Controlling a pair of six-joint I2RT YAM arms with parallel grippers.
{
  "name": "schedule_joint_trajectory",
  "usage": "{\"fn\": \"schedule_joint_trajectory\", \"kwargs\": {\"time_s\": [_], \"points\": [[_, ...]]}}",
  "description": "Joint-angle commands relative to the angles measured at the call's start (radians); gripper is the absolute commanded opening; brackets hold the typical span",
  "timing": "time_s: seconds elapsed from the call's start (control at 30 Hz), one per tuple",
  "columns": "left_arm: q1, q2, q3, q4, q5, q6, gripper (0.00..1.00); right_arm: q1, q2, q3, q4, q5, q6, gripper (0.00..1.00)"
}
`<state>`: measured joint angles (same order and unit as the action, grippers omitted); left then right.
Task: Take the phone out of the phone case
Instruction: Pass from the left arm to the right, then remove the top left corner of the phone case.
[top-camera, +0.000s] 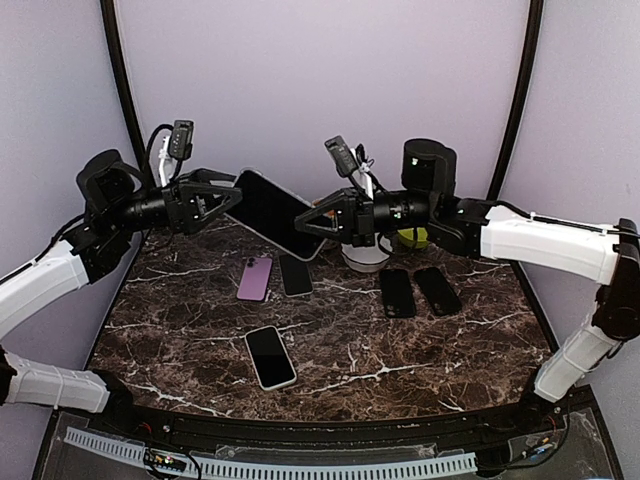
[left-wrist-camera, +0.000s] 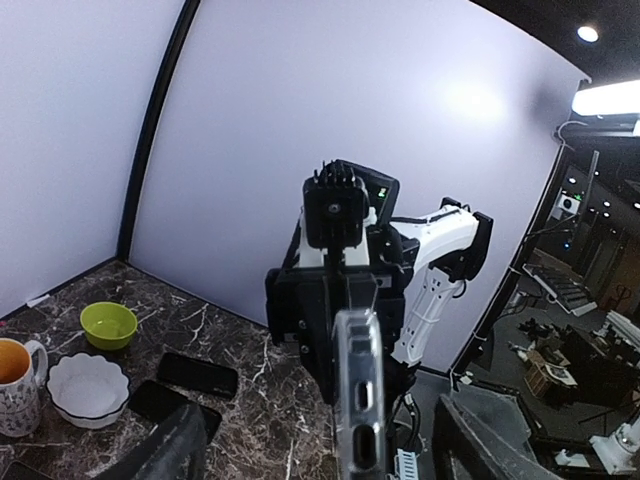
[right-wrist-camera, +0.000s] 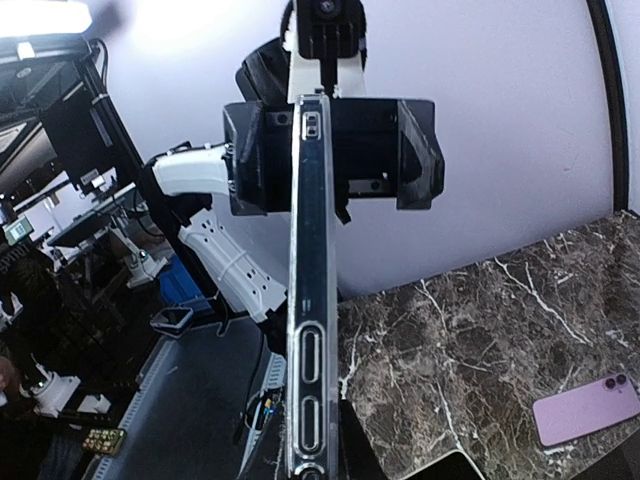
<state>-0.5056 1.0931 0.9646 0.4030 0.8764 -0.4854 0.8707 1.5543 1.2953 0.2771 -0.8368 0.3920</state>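
A phone in a clear case (top-camera: 272, 214) hangs tilted in the air between both arms. My right gripper (top-camera: 303, 223) is shut on its lower right end; in the right wrist view the case (right-wrist-camera: 312, 300) runs edge-on from my right gripper (right-wrist-camera: 312, 472) up to the other gripper. My left gripper (top-camera: 236, 196) is at the phone's upper left end. In the left wrist view its fingers (left-wrist-camera: 165, 448) stand wide on either side of the case edge (left-wrist-camera: 359, 400), apart from it. The left gripper (left-wrist-camera: 322, 445) is open.
On the marble table (top-camera: 180, 330) lie a purple phone (top-camera: 254, 278), a black phone (top-camera: 296, 274), a white-edged phone (top-camera: 270, 357) and two black phones (top-camera: 397, 292) (top-camera: 437, 290). A white bowl (top-camera: 365, 256) and a green bowl (top-camera: 412, 238) stand at the back.
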Motion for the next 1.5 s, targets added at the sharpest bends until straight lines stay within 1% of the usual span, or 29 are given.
{"fn": "schedule_joint_trajectory", "kwargs": {"time_s": [0.0, 0.1, 0.13, 0.2, 0.33, 0.4, 0.47, 0.53, 0.6, 0.7, 0.77, 0.83, 0.93, 1.07, 1.23, 1.33, 1.47], "points": [[0.006, -0.095, -0.053, -0.070, 0.034, 0.199, 0.91, 0.008, -0.039, 0.024, -0.139, 0.066, -0.189, 0.00], [0.006, -0.159, -0.083, -0.169, 0.064, 0.321, 0.95, 0.010, -0.061, -0.006, -0.210, 0.135, -0.298, 0.00], [0.006, -0.171, -0.096, -0.217, 0.085, 0.397, 0.96, 0.010, -0.072, -0.019, -0.225, 0.161, -0.327, 0.00], [0.005, -0.211, -0.134, -0.246, 0.088, 0.482, 0.98, 0.017, -0.086, -0.050, -0.241, 0.223, -0.397, 0.00], [0.004, -0.276, -0.232, -0.193, 0.024, 0.552, 0.99, 0.083, -0.126, -0.114, -0.300, 0.421, -0.663, 0.00], [0.004, -0.294, -0.268, -0.177, -0.004, 0.581, 0.98, 0.121, -0.155, -0.173, -0.268, 0.502, -0.781, 0.00], [0.004, -0.295, -0.283, -0.204, -0.004, 0.632, 0.97, 0.138, -0.183, -0.233, -0.206, 0.553, -0.865, 0.00], [0.001, -0.288, -0.293, -0.233, 0.018, 0.691, 0.96, 0.142, -0.195, -0.255, -0.179, 0.566, -0.886, 0.00], [-0.011, -0.286, -0.315, -0.234, 0.061, 0.739, 0.94, 0.145, -0.188, -0.240, -0.215, 0.544, -0.937, 0.00], [-0.044, -0.287, -0.342, -0.244, 0.091, 0.798, 0.89, 0.176, -0.177, -0.220, -0.332, 0.531, -1.109, 0.00], [-0.075, -0.283, -0.344, -0.277, 0.093, 0.849, 0.86, 0.196, -0.185, -0.245, -0.340, 0.536, -1.230, 0.00], [-0.102, -0.277, -0.350, -0.311, 0.098, 0.890, 0.83, 0.203, -0.191, -0.263, -0.329, 0.527, -1.300, 0.00], [-0.130, -0.267, -0.370, -0.324, 0.093, 0.918, 0.76, 0.210, -0.181, -0.253, -0.337, 0.503, -1.341, 0.00], [-0.150, -0.249, -0.387, -0.320, 0.067, 0.935, 0.71, 0.220, -0.160, -0.227, -0.366, 0.493, -1.370, 0.00], [-0.164, -0.220, -0.397, -0.313, 0.048, 0.956, 0.65, 0.223, -0.149, -0.214, -0.365, 0.488, -1.373, 0.00], [-0.172, -0.212, -0.402, -0.302, 0.041, 0.959, 0.59, 0.223, -0.142, -0.206, -0.365, 0.483, -1.371, 0.00], [-0.187, -0.210, -0.411, -0.295, 0.036, 0.981, 0.56, 0.223, -0.133, -0.201, -0.351, 0.478, -1.368, 0.00]]}}
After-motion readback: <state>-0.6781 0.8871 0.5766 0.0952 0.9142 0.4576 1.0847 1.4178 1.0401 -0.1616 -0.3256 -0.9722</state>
